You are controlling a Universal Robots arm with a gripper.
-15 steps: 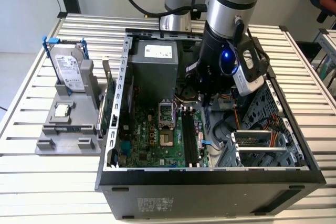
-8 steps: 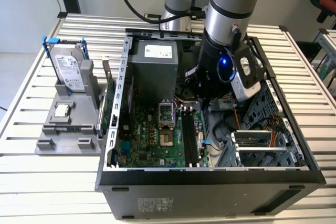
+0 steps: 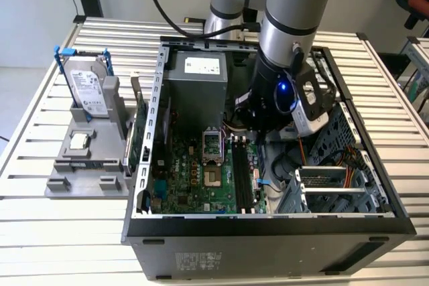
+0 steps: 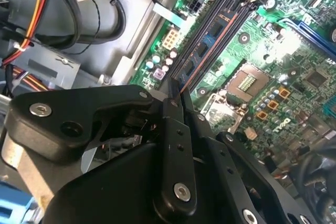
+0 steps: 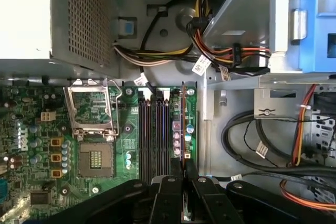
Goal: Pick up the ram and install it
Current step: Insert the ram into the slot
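Note:
The ram (image 5: 182, 121) shows edge-on as a thin strip held between my gripper's fingers, and in the second wrist view its dark face (image 4: 206, 43) runs along the slots. My gripper (image 5: 184, 170) (image 4: 176, 92) is shut on it. The stick hangs lengthwise over the black memory slots (image 5: 155, 129) (image 3: 242, 175) on the motherboard, lined up with the slot at their outer side, near the case wall with the cables. I cannot tell whether it touches the slot. In the exterior view the arm's wrist (image 3: 278, 95) reaches down into the open computer case and hides the fingers.
The open processor socket (image 5: 94, 124) lies beside the slots. The grey power supply (image 3: 194, 75) stands at the case's back, and cable bundles (image 5: 252, 140) and a drive cage (image 3: 335, 182) fill the exterior view's right. Outside the case, a hard drive (image 3: 87, 88) and a green card (image 3: 139, 132) stand on a grey holder.

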